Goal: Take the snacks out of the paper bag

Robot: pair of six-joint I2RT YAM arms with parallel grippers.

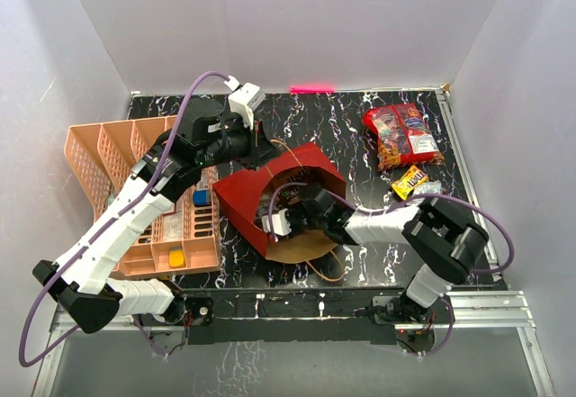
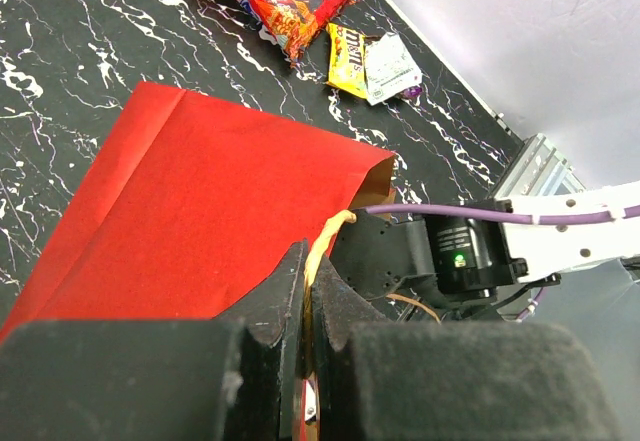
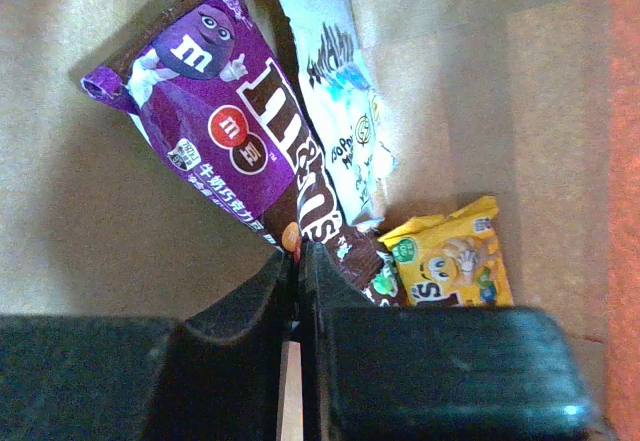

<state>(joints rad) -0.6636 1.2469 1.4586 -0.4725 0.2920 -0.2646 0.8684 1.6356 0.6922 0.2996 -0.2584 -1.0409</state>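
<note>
The red paper bag (image 1: 256, 188) lies on its side mid-table, mouth toward the right arm; it also shows in the left wrist view (image 2: 200, 201). My left gripper (image 1: 259, 148) (image 2: 308, 266) is shut on the bag's tan upper rim or cord. My right gripper (image 1: 288, 208) (image 3: 297, 251) is inside the bag, shut on the edge of a purple-and-brown packet (image 3: 215, 111). A white packet (image 3: 340, 131) and a yellow packet (image 3: 450, 261) lie beside it on the kraft lining (image 3: 90, 231). A red bag (image 1: 402, 134), a yellow packet (image 1: 409, 181) and a silver packet (image 1: 428, 187) lie outside at the right.
A peach slotted tray (image 1: 108, 154) stands at the left, holding a blue block (image 1: 201, 197) and a yellow block (image 1: 176, 258). A pink strip (image 1: 311, 88) lies at the back wall. White walls enclose the table; a metal rail (image 1: 486, 302) runs along the near edge.
</note>
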